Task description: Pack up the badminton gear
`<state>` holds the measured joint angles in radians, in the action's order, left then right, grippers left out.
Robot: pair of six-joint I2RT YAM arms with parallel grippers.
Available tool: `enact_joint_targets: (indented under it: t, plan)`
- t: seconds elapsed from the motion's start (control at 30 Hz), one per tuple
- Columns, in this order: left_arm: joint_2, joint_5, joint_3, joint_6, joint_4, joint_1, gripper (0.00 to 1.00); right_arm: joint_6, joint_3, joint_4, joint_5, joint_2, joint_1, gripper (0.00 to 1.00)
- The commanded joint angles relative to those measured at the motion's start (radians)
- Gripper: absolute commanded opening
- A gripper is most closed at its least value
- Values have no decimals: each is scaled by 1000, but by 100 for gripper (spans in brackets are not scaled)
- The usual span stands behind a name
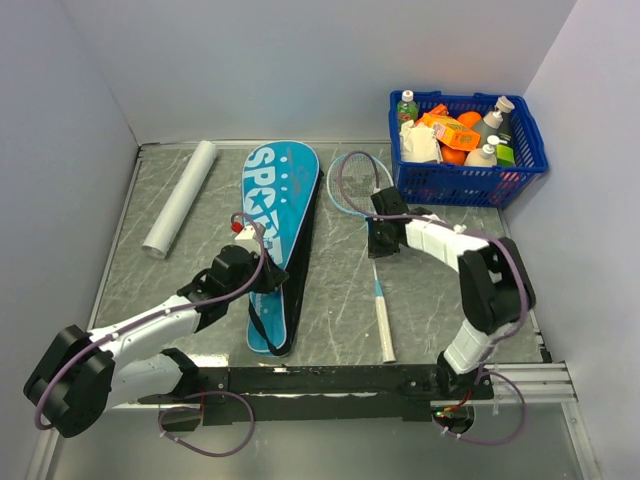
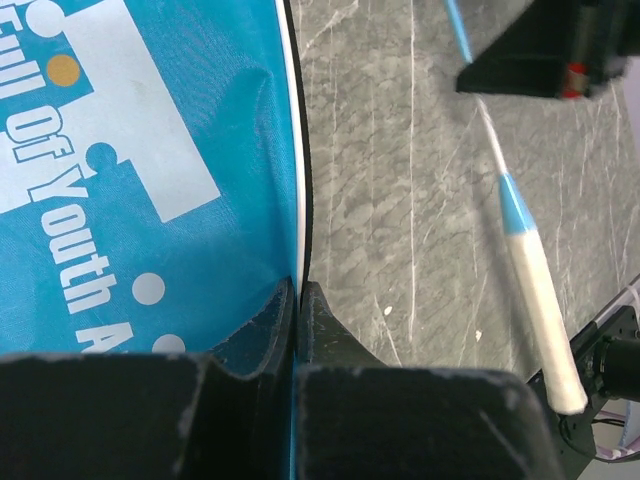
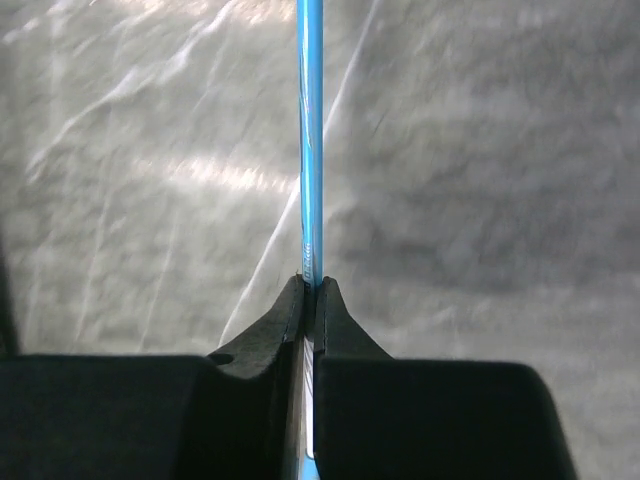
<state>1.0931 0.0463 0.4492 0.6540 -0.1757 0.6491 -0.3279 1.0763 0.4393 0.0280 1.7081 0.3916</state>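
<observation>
The long teal bag (image 1: 283, 215) lettered SPORT lies lengthwise left of centre. My left gripper (image 1: 262, 275) is shut on the bag's right edge, its jaws pinching the white piping (image 2: 297, 250) of the bag (image 2: 150, 180). A thin light-blue racket (image 1: 377, 285) lies to the right of the bag. Its head (image 1: 350, 185) is near the basket and its white handle (image 1: 384, 328) points toward me. My right gripper (image 1: 380, 240) is shut on the racket's blue shaft (image 3: 310, 130), which runs up from between the closed jaws (image 3: 312, 285). The left wrist view also shows the handle (image 2: 540, 300).
A blue plastic basket (image 1: 520, 168) full of groceries stands at the back right corner. A white roll (image 1: 180, 197) lies at the back left. Walls close in the left, back and right sides. A black rail (image 1: 330, 380) runs along the near edge.
</observation>
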Motion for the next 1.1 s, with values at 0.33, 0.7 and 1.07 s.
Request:
enact_joint_targets:
  t: [0.33,0.7,1.07]
  plan:
    - [19,-43,167,2,33,-17,1,-129,-179,114,-88,-415,193,0]
    - [2,-80,243,1,88,-32,1,-270,-309,193,-148,-590,368,0]
    - [16,-56,215,-1,38,-32,1,-323,-268,127,-111,-456,472,0]
